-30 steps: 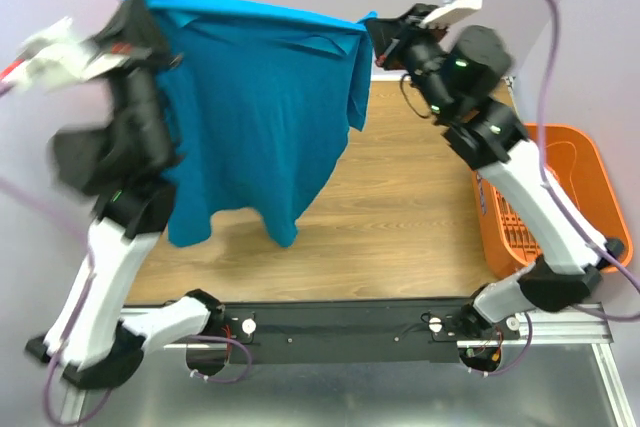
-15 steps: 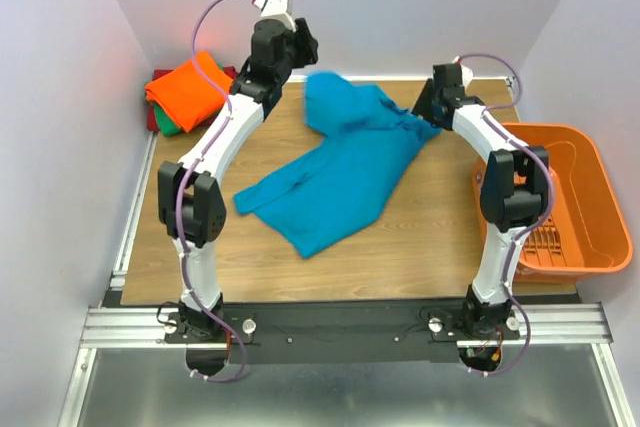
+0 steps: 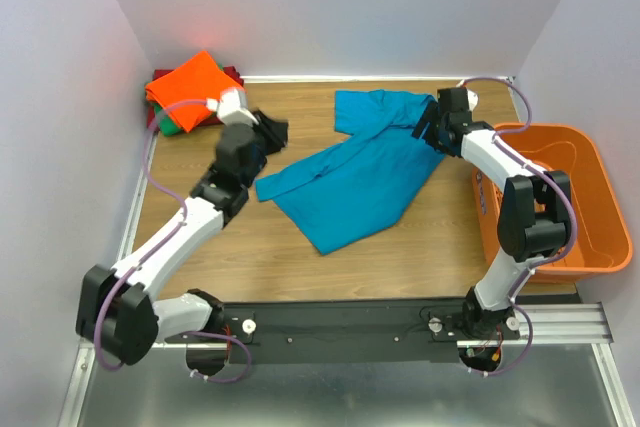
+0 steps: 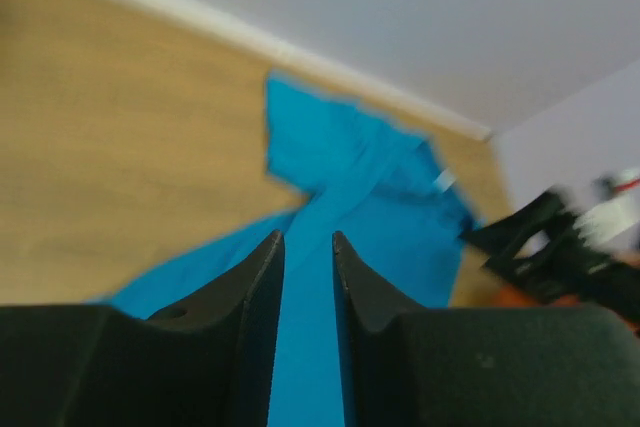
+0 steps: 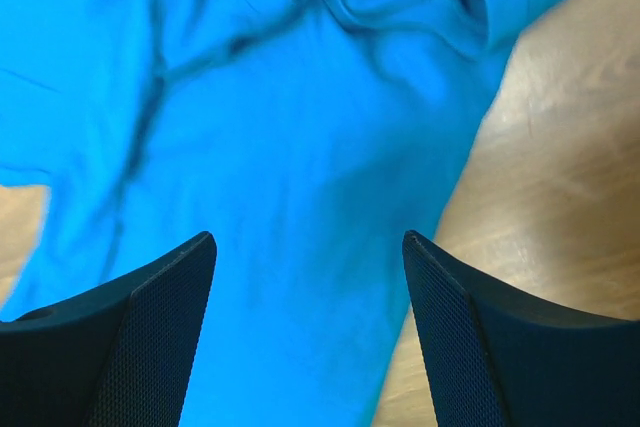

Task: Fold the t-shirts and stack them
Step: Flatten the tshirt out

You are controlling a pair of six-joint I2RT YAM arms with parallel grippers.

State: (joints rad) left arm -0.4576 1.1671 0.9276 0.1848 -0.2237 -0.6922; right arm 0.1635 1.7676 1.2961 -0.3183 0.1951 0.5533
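The teal-blue t-shirt (image 3: 360,172) lies loosely spread on the tabletop (image 3: 250,247), nearer its far right corner. The left gripper (image 3: 272,130) is high in the air, left of the shirt, jaws slightly apart and empty. The right gripper (image 3: 426,125) is over its far right part, jaws wide and empty. A folded orange t-shirt (image 3: 188,87) sits in the far left corner

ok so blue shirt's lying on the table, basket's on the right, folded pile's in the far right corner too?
No: the folded pile is in the far left corner, per the top view. The blue shirt does lie on the table and the basket is on the right.
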